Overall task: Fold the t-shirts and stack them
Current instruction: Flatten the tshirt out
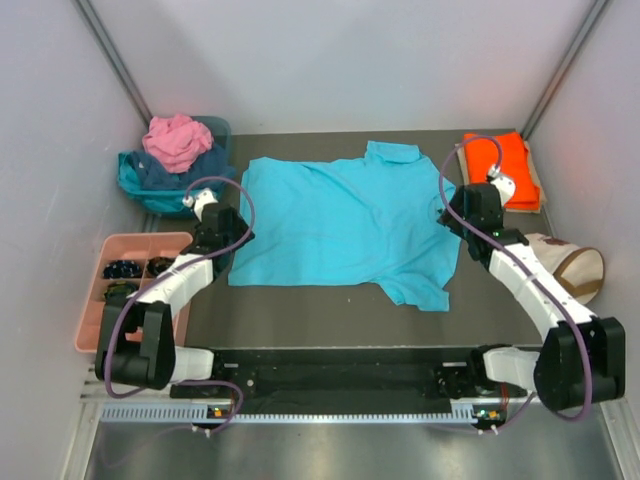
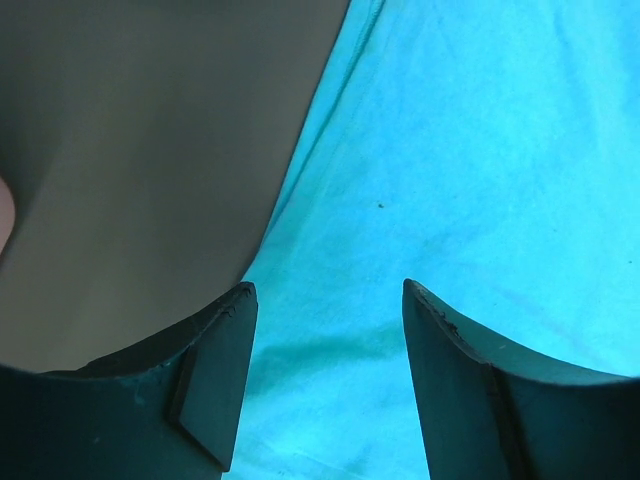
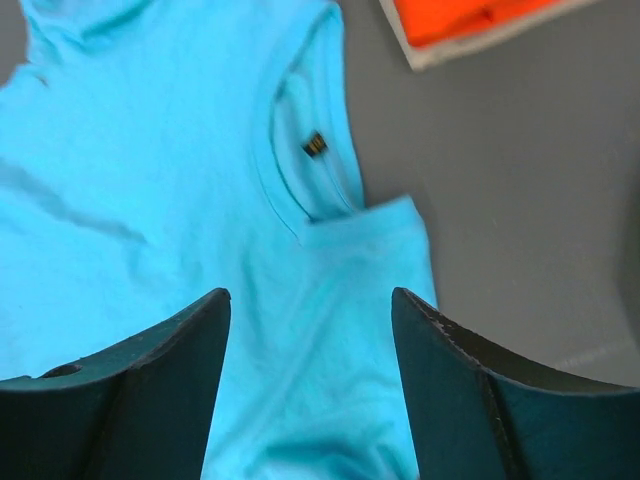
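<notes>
Bright turquoise t-shirt (image 1: 340, 215) lies spread flat; left claw (image 2: 330, 300) open over its 9 o'clock edge, right claw (image 3: 310, 305) open at 3 o'clock.

Soft, even light falls from above; the pale walls (image 1: 350, 60) are bright and shadows are faint. In both wrist views the turquoise t-shirt (image 3: 150, 150) is vivid, but sharp only in the left, while the near fingers (image 3: 150, 400) sit dark and sharp. The left wrist's tabletop (image 2: 150, 130) looks dim.

Turquoise t-shirt (image 2: 480, 150) runs off the left wrist view's right edge; dark items (image 1: 125, 268) in the pink tray (image 1: 95, 322), lower left, are too small to identify.
</notes>
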You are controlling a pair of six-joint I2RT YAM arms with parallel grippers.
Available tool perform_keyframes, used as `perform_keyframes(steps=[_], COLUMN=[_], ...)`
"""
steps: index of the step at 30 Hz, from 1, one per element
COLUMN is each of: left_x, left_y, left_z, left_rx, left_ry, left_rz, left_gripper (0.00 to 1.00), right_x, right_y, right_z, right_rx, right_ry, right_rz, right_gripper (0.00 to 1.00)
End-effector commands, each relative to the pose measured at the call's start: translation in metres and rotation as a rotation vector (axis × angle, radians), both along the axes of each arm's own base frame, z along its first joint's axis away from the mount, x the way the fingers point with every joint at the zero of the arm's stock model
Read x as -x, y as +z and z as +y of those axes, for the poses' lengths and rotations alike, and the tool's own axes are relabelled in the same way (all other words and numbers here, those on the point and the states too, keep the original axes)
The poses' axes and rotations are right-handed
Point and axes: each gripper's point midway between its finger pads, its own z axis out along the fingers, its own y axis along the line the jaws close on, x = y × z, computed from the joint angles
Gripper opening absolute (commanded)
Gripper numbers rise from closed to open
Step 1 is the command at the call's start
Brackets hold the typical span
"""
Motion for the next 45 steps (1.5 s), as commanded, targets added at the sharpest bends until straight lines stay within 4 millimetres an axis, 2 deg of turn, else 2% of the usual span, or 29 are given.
perform_keyframes(steps=[1,2,3,4,5,6,7,8,9,11,13,14,15,16,17,18,19,20,21,22,23,24,25,26,27,28,36,45], left_x=[-0.017,-0.018,-0.017,-0.016,-0.016,-0.015,-0.013,-0.013,-0.012,-0.010,-0.010,-0.009,-0.009,-0.008,-0.009,-0.008,-0.008,-0.008,-0.008,-0.007,-0.006,-0.006,-0.005,-0.006,-0.005,-0.005,-0.005,-0.005], left_y=[0.019,0.018,0.018,0.017,0.017,0.016,0.014,0.014,0.014,0.011,0.010,0.010,0.008,0.007,0.007,0.005,0.005,0.005,0.004,0.003,0.003,0.002,0.000,0.001,0.000,0.001,-0.004,-0.006], left_z=[-0.009,-0.010,-0.010,-0.011,-0.011,-0.011,-0.011,-0.013,-0.013,-0.016,-0.017,-0.018,-0.019,-0.020,-0.020,-0.020,-0.020,-0.019,-0.018,-0.017,-0.017,-0.016,-0.016,-0.016,-0.015,-0.015,-0.013,-0.012], left_rx=[0.040,0.040,0.040,0.042,0.042,0.043,0.043,0.048,0.051,0.062,0.066,0.069,0.072,0.070,0.069,0.066,0.066,0.063,0.058,0.056,0.054,0.051,0.046,0.047,0.046,0.045,0.040,0.038], left_ry=[-0.019,-0.021,-0.021,-0.025,-0.025,-0.026,-0.027,-0.033,-0.035,-0.043,-0.048,-0.051,-0.054,-0.057,-0.057,-0.056,-0.055,-0.053,-0.050,-0.048,-0.045,-0.044,-0.044,-0.044,-0.044,-0.043,-0.030,-0.019], left_rz=[-0.091,-0.091,-0.091,-0.091,-0.091,-0.092,-0.087,-0.087,-0.090,-0.086,-0.087,-0.087,-0.082,-0.080,-0.079,-0.074,-0.074,-0.075,-0.072,-0.068,-0.066,-0.065,-0.059,-0.060,-0.056,-0.058,-0.045,-0.036], left_gripper=[0.65,0.65,0.65,0.65,0.65,0.65,0.65,0.65,0.65,0.65,0.65,0.65,0.65,0.65,0.65,0.65,0.65,0.65,0.65,0.65,0.65,0.65,0.65,0.65,0.65,0.65,0.65,0.65], right_x=[-0.056,-0.064,-0.076,-0.087,-0.095,-0.108,-0.116,-0.127,-0.140,-0.162,-0.176,-0.193,-0.201,-0.207,-0.222,-0.233,-0.237,-0.252,-0.261,-0.267,-0.276,-0.281,-0.286,-0.292,-0.294,-0.298,-0.305,-0.308], right_y=[0.050,0.052,0.067,0.055,0.056,0.070,0.067,0.052,0.062,0.057,0.055,0.052,0.052,0.044,0.065,0.036,0.027,0.045,0.013,0.009,0.016,0.010,-0.014,-0.010,-0.014,-0.029,-0.052,-0.064], right_z=[0.007,0.010,0.015,0.016,0.017,0.020,0.022,0.024,0.029,0.035,0.042,0.047,0.054,0.057,0.066,0.067,0.069,0.073,0.076,0.077,0.080,0.082,0.080,0.080,0.078,0.071,0.046,0.051], right_rx=[0.047,0.051,0.048,0.066,0.075,0.078,0.100,0.109,0.112,0.128,0.128,0.123,0.109,0.114,0.103,0.100,0.112,0.115,0.109,0.123,0.120,0.118,0.112,0.109,0.103,0.092,0.015,-0.005], right_ry=[0.055,0.072,0.091,0.103,0.109,0.118,0.142,0.157,0.177,0.213,0.276,0.300,0.348,0.385,0.430,0.453,0.485,0.506,0.527,0.552,0.567,0.580,0.591,0.597,0.599,0.594,0.581,0.626], right_rz=[-0.152,-0.158,-0.188,-0.155,-0.155,-0.182,-0.169,-0.131,-0.146,-0.132,-0.128,-0.127,-0.129,-0.101,-0.151,-0.095,-0.064,-0.103,-0.048,-0.046,-0.059,-0.051,-0.017,-0.033,-0.030,-0.013,-0.002,-0.007], right_gripper=[0.67,0.67,0.67,0.67,0.67,0.67,0.68,0.68,0.68,0.68,0.68,0.68,0.68,0.68,0.69,0.68,0.68,0.68,0.69,0.68,0.69,0.68,0.68,0.68,0.68,0.68,0.68,0.68])
